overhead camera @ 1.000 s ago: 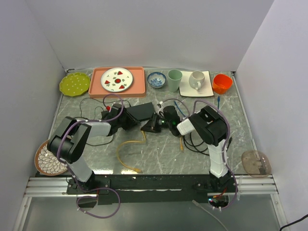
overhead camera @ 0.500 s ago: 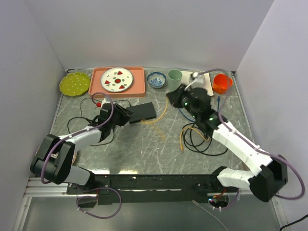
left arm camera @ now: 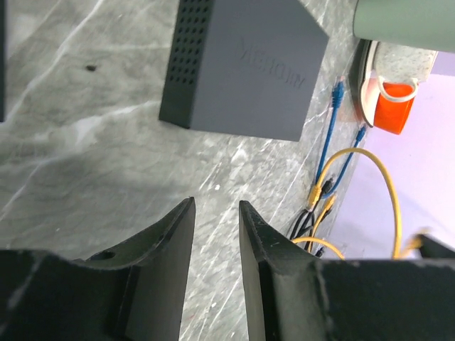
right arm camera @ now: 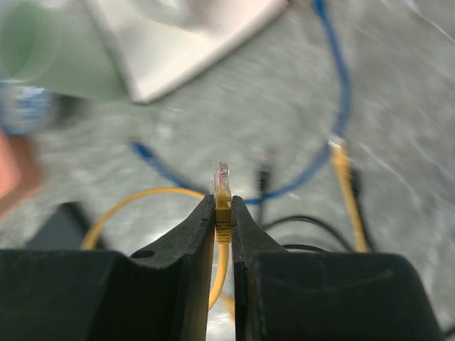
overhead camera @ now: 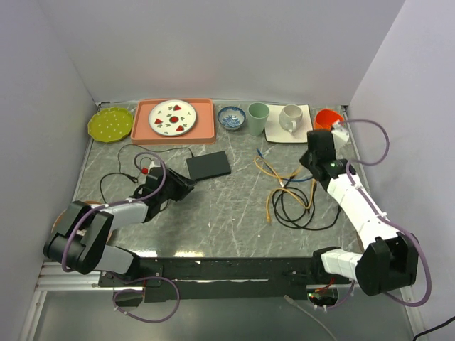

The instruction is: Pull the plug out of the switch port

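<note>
At the near edge of the surface (overhead camera: 227, 213), two arms are mounted. Left end effector (left arm camera: 215, 209): fingers parted, nothing between them; the one switch (left arm camera: 249, 67) lies flat just beyond its tips. Right end effector (right arm camera: 222, 202): clenched on one yellow plug (right arm camera: 222, 186) (well apart from the switch, to its right). Farther back stand one pink tray (overhead camera: 206, 128), one green cup (overhead camera: 258, 118) and one orange cup (overhead camera: 327, 123). White walls (overhead camera: 213, 50) enclose the grey marbled surface.

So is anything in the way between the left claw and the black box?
No. Only bare table lies between the left gripper and the switch. The loose cables lie off to one side.
</note>
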### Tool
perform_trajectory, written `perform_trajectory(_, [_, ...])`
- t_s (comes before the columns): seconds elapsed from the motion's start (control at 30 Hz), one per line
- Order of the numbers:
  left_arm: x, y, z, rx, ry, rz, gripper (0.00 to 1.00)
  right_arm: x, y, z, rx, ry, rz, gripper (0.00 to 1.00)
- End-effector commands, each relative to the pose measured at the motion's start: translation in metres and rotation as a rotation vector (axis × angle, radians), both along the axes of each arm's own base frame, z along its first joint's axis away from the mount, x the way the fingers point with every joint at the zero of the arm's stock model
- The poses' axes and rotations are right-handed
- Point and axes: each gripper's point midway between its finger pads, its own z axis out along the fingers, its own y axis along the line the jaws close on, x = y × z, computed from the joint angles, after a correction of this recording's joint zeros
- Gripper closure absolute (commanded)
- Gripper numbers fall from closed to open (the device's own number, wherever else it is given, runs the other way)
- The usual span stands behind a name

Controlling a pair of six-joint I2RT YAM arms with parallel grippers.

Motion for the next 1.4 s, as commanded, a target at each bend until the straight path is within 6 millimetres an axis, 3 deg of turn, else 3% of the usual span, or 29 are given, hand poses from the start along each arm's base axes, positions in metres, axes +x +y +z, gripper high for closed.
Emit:
perform_trajectory(0.0, [0.002,-0.006,0.014,-0.056,-0.051,-0.010,0.62,-0.030,-0.011,-0.038,0.029,0.085,-0.059,1.00])
perform_trajectory(0.03, [0.002,-0.006,0.014,-0.052,-0.053,-0.011,0.62,-0.033,-0.012,-0.043,0.023,0.103,-0.064,0.91])
perform_trajectory(0.07, [0.002,-0.006,0.014,-0.051,-0.052,-0.013,0.62,-0.041,-0.017,-0.049,0.018,0.136,-0.097,0.66])
perform_trajectory(0.17, [0.001,-0.004,0.012,-0.045,-0.051,-0.008,0.62,-0.046,-0.019,-0.051,0.015,0.131,-0.123,0.27])
perform_trajectory(0.27, [0.001,-0.002,0.010,-0.032,-0.044,0.002,0.62,-0.041,-0.007,-0.026,0.041,0.015,-0.077,0.12])
perform_trajectory(0.4, [0.004,0.004,0.020,-0.010,-0.065,0.028,0.62,-0.030,0.025,0.016,0.097,-0.137,0.041,0.07])
perform_trajectory(0.43, [0.006,0.007,0.023,0.001,-0.075,0.043,0.62,-0.027,0.042,0.024,0.116,-0.160,0.101,0.07])
perform_trajectory(0.5, [0.005,0.012,0.029,0.017,-0.083,0.055,0.62,-0.017,0.065,0.036,0.108,-0.186,0.202,0.07])
perform_trajectory(0.53, [0.006,0.014,0.032,0.027,-0.086,0.067,0.62,-0.015,0.087,0.042,0.119,-0.202,0.293,0.08])
perform_trajectory(0.63, [0.010,0.032,0.039,0.080,-0.089,0.141,0.61,-0.002,0.127,0.043,0.140,-0.206,0.448,0.12])
perform_trajectory(0.77, [0.022,0.055,0.055,0.110,-0.109,0.247,0.59,0.008,0.187,0.016,0.175,-0.134,0.626,0.23])
perform_trajectory(0.8, [0.025,0.059,0.050,0.126,-0.087,0.259,0.59,0.010,0.196,0.012,0.182,-0.125,0.651,0.27])
perform_trajectory(0.83, [0.034,0.058,0.060,0.122,-0.096,0.264,0.59,0.012,0.204,0.005,0.187,-0.113,0.675,0.31])
perform_trajectory(0.9, [0.043,0.057,0.055,0.140,-0.061,0.250,0.59,0.019,0.227,-0.010,0.220,-0.071,0.733,0.45])
perform_trajectory(1.0, [0.053,0.050,0.061,0.129,-0.059,0.231,0.61,0.040,0.243,-0.023,0.213,-0.043,0.750,0.65])
perform_trajectory(1.13, [0.044,0.046,0.038,0.108,-0.023,0.210,0.64,0.075,0.252,-0.037,0.167,-0.014,0.713,0.90])
perform_trajectory(1.23, [0.033,0.042,0.015,0.104,0.024,0.177,0.65,0.097,0.263,-0.048,0.184,0.003,0.716,1.00])
perform_trajectory(1.37, [0.023,0.038,-0.005,0.101,0.062,0.143,0.66,0.121,0.276,-0.069,0.199,0.028,0.718,1.00])
